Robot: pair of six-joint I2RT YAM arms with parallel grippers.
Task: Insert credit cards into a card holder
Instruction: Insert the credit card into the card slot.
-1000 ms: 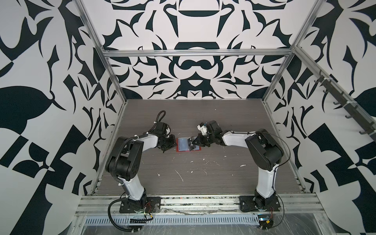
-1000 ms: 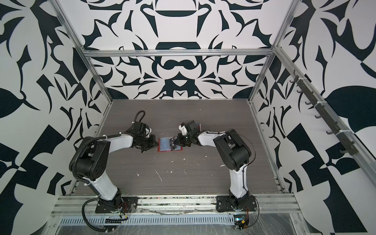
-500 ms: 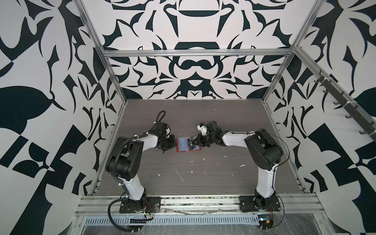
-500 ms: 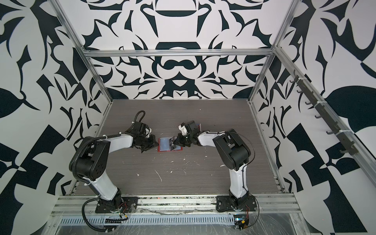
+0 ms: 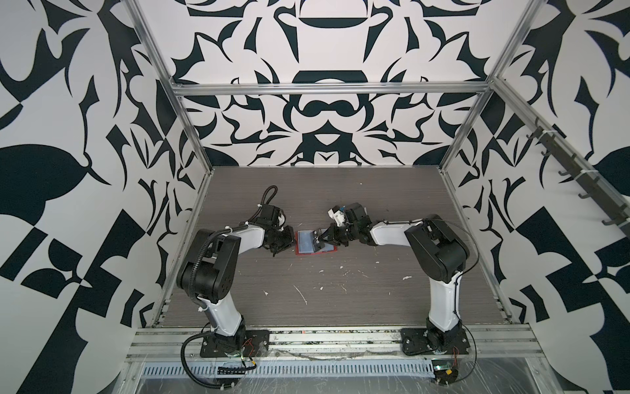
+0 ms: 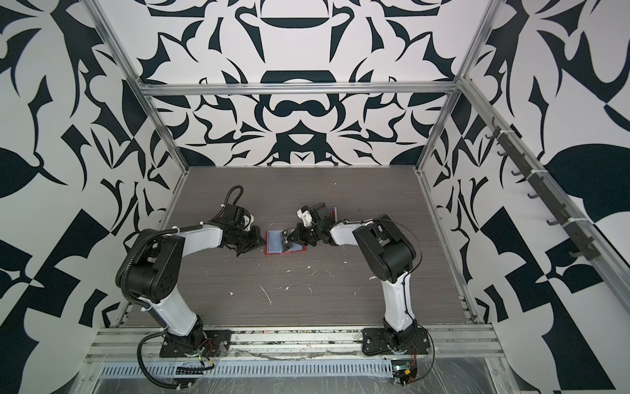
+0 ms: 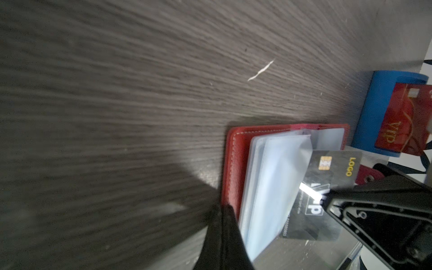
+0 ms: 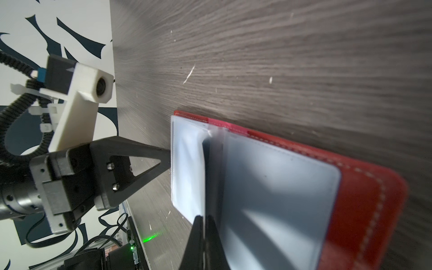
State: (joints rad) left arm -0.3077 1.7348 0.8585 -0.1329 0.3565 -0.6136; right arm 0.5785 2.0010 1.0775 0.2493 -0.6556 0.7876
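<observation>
Red card holder (image 7: 236,163) is lying open and flat on the table (image 7: 117,93), right between the two sets of fingers. All I can make out in its clear sleeves (image 7: 275,187) is one dark card (image 7: 332,168); the card's front edge sits under a lifted sleeve, can't tell if it's properly in the pocket. Right gripper (image 8: 204,219) is pinched tight on the card's other end; left gripper (image 8: 167,159) is closed on the edge of the holder. Dark card says "LOGO" in yellow and "VIP" in white, plus a gold chip; the small print is too fine to read. Just behind the right fingers a blue stand (image 7: 374,112) holds a red card (image 7: 402,121) with gold "VIP".
</observation>
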